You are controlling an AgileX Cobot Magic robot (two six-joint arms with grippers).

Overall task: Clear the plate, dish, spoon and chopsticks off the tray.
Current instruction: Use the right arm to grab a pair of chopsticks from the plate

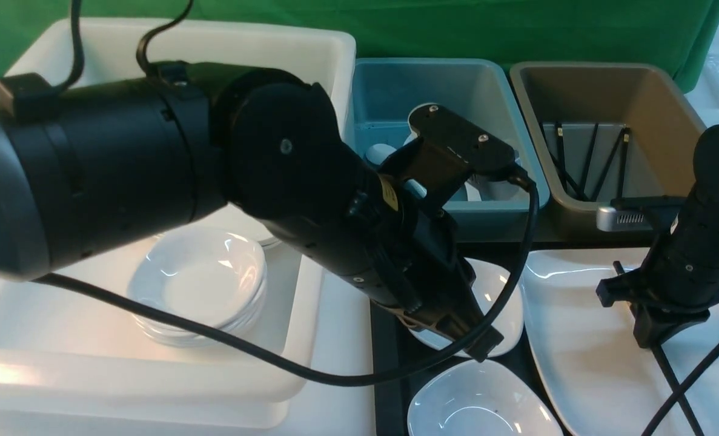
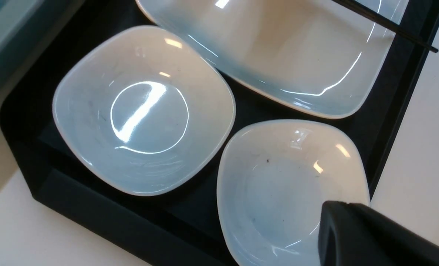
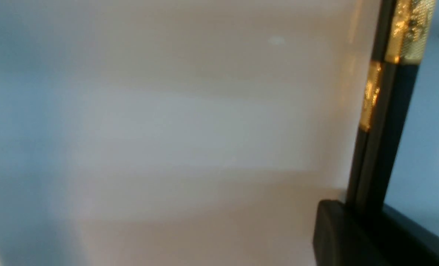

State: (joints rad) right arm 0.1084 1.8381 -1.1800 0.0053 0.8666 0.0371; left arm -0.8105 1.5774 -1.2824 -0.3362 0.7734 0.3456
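Note:
The black tray (image 1: pixel 388 363) (image 2: pixel 93 218) carries two small deep white dishes, one near (image 1: pixel 474 406) (image 2: pixel 278 192) and one farther back (image 1: pixel 500 297) (image 2: pixel 145 111). Beside them lies the large white plate (image 1: pixel 577 345) (image 2: pixel 278 48) (image 3: pixel 167 129). The black chopsticks (image 1: pixel 671 378) (image 2: pixel 389 24) (image 3: pixel 382 147) with gold bands rest across the plate. My right gripper (image 1: pixel 653 342) (image 3: pixel 371 221) is down on the plate, shut on the chopsticks. High above the dishes hovers my left gripper (image 1: pixel 480 351) (image 2: pixel 332 221), shut and holding nothing. The spoon is partly in view in the blue bin.
A white tub (image 1: pixel 311 54) at the left holds a stack of small white dishes (image 1: pixel 198 284). Behind the tray stand a blue bin (image 1: pixel 432 91) and a brown bin (image 1: pixel 601 97) with black sticks inside. My left arm blocks much of the middle.

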